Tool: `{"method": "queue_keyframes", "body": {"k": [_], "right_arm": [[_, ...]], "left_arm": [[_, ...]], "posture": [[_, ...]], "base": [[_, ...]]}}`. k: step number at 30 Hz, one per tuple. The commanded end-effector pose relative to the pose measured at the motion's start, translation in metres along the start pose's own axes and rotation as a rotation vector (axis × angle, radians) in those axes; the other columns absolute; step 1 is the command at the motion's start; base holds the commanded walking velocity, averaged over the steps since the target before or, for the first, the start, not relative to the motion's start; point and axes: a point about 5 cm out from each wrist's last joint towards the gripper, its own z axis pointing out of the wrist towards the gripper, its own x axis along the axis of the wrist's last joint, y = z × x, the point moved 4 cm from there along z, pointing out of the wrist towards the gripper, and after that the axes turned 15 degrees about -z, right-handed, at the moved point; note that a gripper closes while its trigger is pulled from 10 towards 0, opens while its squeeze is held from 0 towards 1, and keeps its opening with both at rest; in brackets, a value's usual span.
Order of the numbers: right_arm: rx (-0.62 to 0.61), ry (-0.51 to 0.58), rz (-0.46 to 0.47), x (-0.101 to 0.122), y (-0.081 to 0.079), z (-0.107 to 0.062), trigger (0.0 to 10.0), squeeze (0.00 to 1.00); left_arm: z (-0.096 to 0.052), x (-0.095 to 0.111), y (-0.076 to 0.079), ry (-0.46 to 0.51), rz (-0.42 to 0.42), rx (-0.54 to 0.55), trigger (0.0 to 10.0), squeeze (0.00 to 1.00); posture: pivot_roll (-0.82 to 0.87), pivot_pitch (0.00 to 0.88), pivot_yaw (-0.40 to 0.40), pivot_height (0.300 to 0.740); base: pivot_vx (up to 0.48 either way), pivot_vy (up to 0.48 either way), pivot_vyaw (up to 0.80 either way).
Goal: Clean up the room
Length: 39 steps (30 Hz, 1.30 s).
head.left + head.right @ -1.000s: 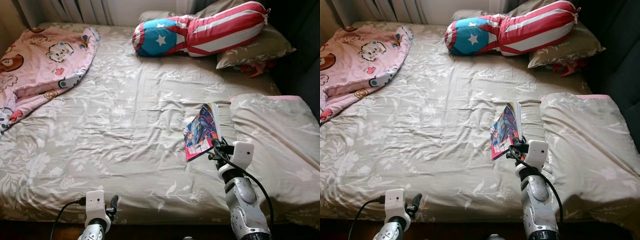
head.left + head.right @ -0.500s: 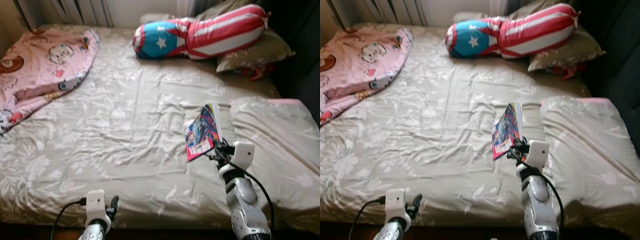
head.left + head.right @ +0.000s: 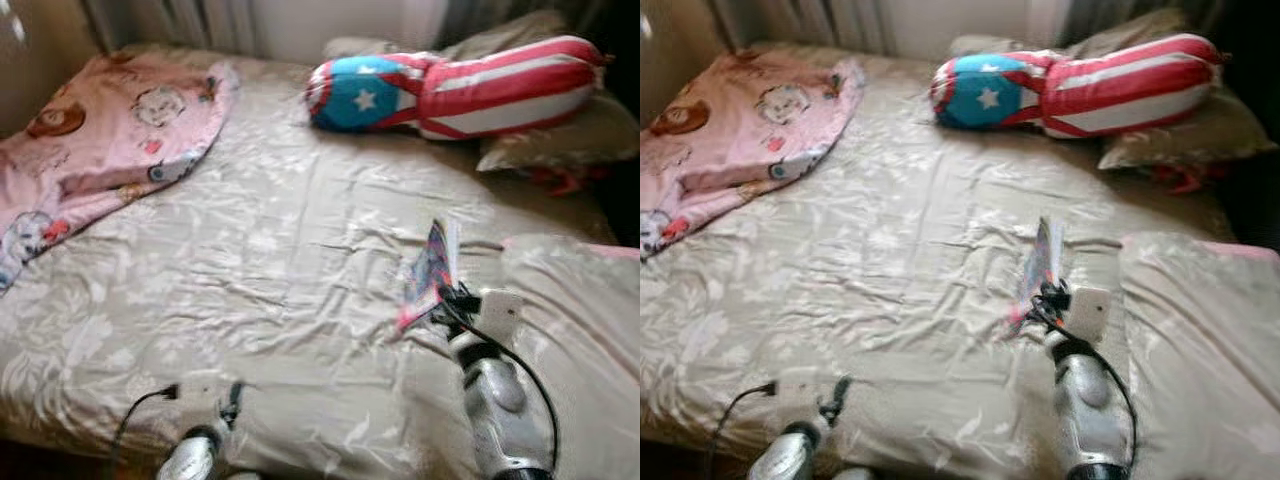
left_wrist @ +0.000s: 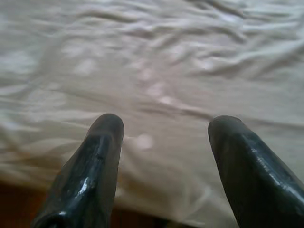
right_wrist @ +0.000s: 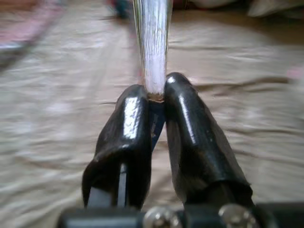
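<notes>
bed [image 3: 250, 250] | right gripper [image 5: 156, 95] pinches magazine [image 3: 432, 270] edge-on

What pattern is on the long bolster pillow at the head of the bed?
Red and white stripes, with a blue end bearing a white star; the bolster pillow shows best in the right eye view.

Right claw [image 3: 1044, 297] gripping upright comic book [image 3: 1041, 262], beige bed [image 3: 870, 250]

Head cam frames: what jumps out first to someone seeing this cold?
The stars-and-stripes bolster pillow at the head of the bed, loud against the beige floral sheet. Next, the colourful magazine held up off the sheet, pinched at its edge by the right gripper. The pink cartoon blanket is bunched at the far left corner; the left gripper hangs open at the near edge.
</notes>
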Motion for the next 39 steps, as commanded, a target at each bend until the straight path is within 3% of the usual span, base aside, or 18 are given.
{"method": "queue_keyframes", "body": {"k": [1,17,21,33,39], "right_arm": [[-0.025,0.009,-0.010,0.000,0.011,-0.004,10.0,0.00],[-0.028,0.003,0.003,-0.003,0.008,-0.007,10.0,0.00],[-0.048,-0.059,-0.016,-0.012,0.011,-0.007,10.0,0.00],[-0.031,-0.032,-0.018,-0.009,0.007,-0.008,10.0,0.00],[-0.032,-0.018,-0.012,-0.007,0.008,-0.009,10.0,0.00]], "left_arm": [[0.001,-0.001,0.011,0.005,-0.011,-0.029,10.0,0.00],[0.003,0.026,0.033,0.141,-0.019,-0.125,10.0,0.00],[0.001,0.027,0.035,0.152,-0.021,-0.137,10.0,0.00],[0.000,0.024,0.039,0.138,-0.025,-0.142,10.0,0.00],[0.000,0.023,0.039,0.131,-0.025,-0.140,10.0,0.00]], "posture": [[-0.04,0.191,-0.062,0.740],[-0.04,0.200,-0.051,0.740],[-0.04,0.204,-0.049,0.736],[-0.05,0.203,-0.048,0.672],[-0.05,0.195,-0.047,0.672]], "base": [[0.000,0.000,0.00],[0.000,0.000,0.00],[0.000,0.000,0.00],[0.000,0.000,0.00],[0.000,0.000,0.00]]}}
